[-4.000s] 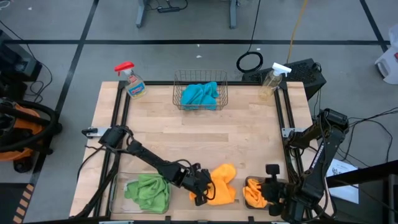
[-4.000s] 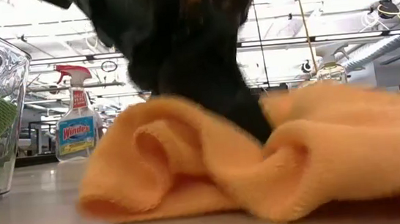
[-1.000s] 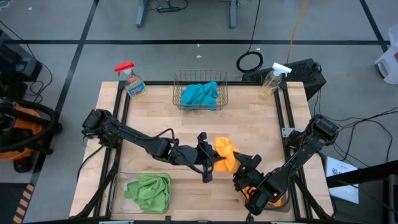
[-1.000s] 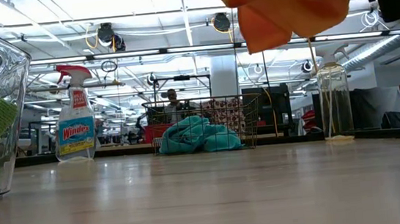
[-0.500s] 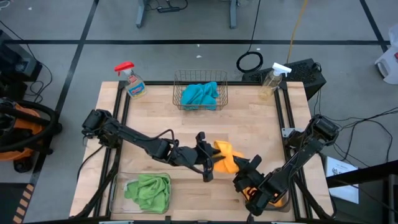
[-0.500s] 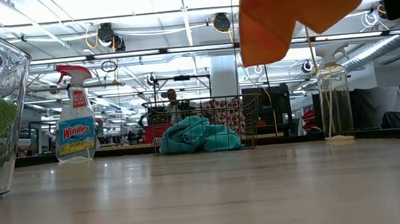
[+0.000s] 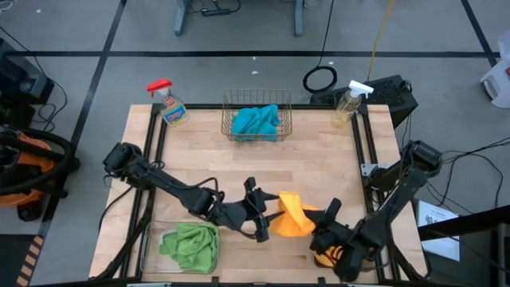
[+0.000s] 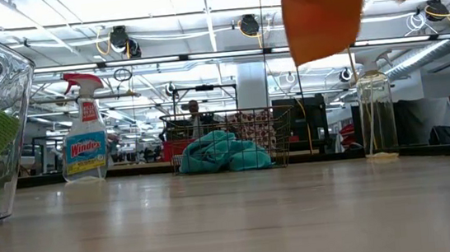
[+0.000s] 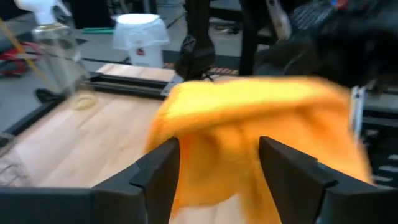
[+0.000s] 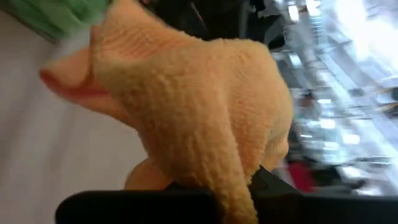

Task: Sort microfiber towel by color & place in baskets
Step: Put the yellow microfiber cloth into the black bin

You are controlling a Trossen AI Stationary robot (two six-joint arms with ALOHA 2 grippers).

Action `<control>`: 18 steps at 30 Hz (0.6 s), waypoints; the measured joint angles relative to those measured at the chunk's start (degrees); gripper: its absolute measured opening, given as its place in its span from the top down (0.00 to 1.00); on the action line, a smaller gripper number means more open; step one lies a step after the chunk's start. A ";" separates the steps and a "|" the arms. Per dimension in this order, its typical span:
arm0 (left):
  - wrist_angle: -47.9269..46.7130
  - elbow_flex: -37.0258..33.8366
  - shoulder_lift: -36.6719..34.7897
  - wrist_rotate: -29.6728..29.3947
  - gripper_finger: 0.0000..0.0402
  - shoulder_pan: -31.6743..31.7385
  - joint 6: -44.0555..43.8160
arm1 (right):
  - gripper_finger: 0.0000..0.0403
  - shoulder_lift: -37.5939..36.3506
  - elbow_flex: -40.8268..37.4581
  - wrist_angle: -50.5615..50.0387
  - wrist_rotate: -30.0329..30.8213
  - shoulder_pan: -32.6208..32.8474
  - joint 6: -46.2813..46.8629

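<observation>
High view, right gripper [image 7: 321, 227] clamps orange towel [image 7: 290, 214] midair, left gripper [image 7: 259, 212] spread wide.

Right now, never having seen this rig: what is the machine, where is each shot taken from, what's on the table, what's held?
Two dark robot arms with two-finger grippers work at a wooden table. One camera looks straight down, one sits at tabletop height, and one rides on each wrist.

On the table: a wire basket with teal towels, a clear bin holding green towels, and two spray bottles at the back corners.

The orange towel hangs in the air between the left gripper and the right gripper. The right gripper is shut on it; the left fingers are apart around it. Another orange cloth lies beneath the right arm.
</observation>
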 joint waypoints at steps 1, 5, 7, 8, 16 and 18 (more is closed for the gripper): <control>-0.76 0.00 0.00 -1.34 0.44 -0.43 -0.02 | 0.99 -1.14 0.00 0.00 -1.78 0.54 1.21; -4.26 0.00 -0.04 -7.24 0.44 -2.29 -0.33 | 1.00 -5.85 0.00 -0.08 -9.37 2.61 7.89; -5.85 0.00 -0.09 -9.43 0.44 -3.05 -0.47 | 1.00 -8.05 0.00 -0.26 -13.37 3.54 11.79; -6.39 0.00 -0.09 -10.09 0.44 -3.40 -0.52 | 1.00 -9.09 0.00 -0.39 -15.46 3.90 13.55; -9.01 0.00 -0.13 -10.61 0.44 -4.69 -2.08 | 1.00 -16.44 0.04 -10.10 -35.07 4.75 33.36; -9.56 0.00 -0.15 -10.63 0.44 -4.63 -2.70 | 1.00 -17.60 0.04 -12.97 -38.60 4.77 37.18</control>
